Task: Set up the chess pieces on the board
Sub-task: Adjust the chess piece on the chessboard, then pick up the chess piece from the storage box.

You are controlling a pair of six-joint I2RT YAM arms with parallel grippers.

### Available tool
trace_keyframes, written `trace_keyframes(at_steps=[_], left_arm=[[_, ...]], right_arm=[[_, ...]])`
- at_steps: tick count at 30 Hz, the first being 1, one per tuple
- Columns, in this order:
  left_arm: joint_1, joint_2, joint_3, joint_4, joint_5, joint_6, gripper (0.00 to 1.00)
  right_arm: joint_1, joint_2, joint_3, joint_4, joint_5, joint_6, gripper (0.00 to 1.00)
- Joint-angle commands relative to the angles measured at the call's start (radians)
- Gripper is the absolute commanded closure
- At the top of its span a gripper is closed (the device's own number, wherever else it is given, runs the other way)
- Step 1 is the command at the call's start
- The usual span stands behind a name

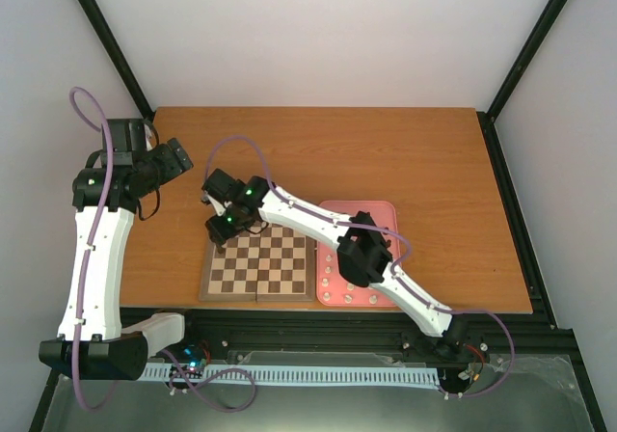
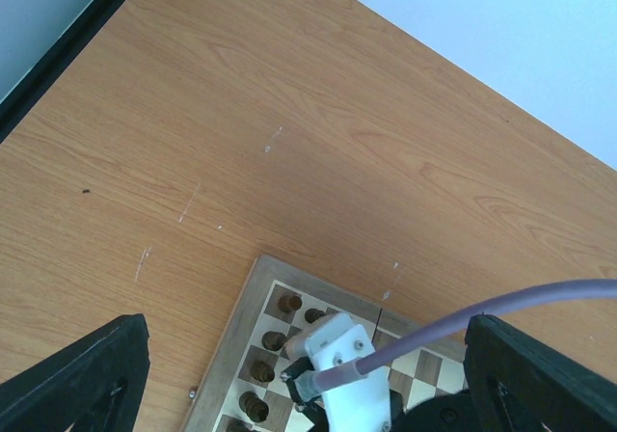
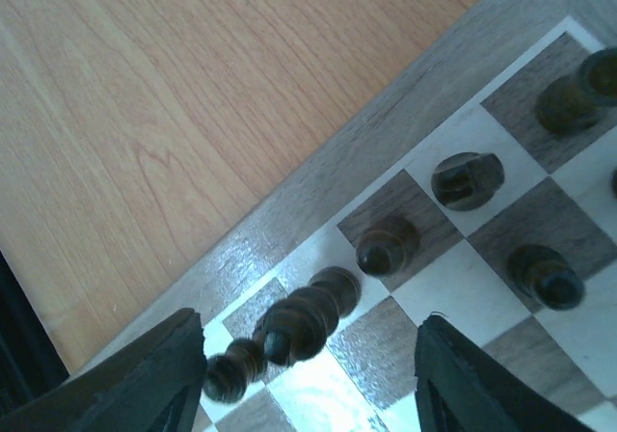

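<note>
The board (image 1: 258, 268) lies at the table's near edge. Several dark brown chess pieces (image 3: 386, 244) stand along its far left corner; they also show in the left wrist view (image 2: 289, 304). My right gripper (image 3: 308, 384) is open low over that corner, with a tall dark piece (image 3: 310, 321) standing between its fingers, untouched. A smaller dark piece (image 3: 231, 374) stands by the left finger. Cream-white pieces (image 1: 333, 283) lie in the pink tray (image 1: 381, 210). My left gripper (image 1: 181, 157) is open and empty, raised over bare table left of the board.
The right arm (image 1: 318, 222) stretches across the board's far edge from the tray side; its white wrist and purple cable (image 2: 342, 374) cover part of the board in the left wrist view. A black frame post (image 2: 58, 56) runs along the table's left edge.
</note>
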Motion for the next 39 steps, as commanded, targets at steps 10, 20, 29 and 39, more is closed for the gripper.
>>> trace_keyframes(at_steps=[10, 20, 29, 39], left_arm=[[-0.005, 0.035, 0.078, -0.023, -0.014, 0.025, 0.00], [-0.007, 0.063, 0.118, -0.035, -0.007, 0.025, 0.00], [-0.007, 0.080, 0.104, -0.036, 0.004, 0.029, 0.00], [-0.006, 0.097, 0.103, -0.031, 0.010, 0.028, 0.00]], right_arm=[[-0.022, -0.392, -0.203, -0.108, 0.169, -0.046, 0.21], [-0.441, -0.794, -0.767, -0.077, 0.213, -0.034, 0.00], [-0.641, -0.827, -0.967, -0.068, 0.227, -0.051, 0.23], [-0.646, -0.772, -1.102, -0.002, 0.121, -0.075, 0.51]])
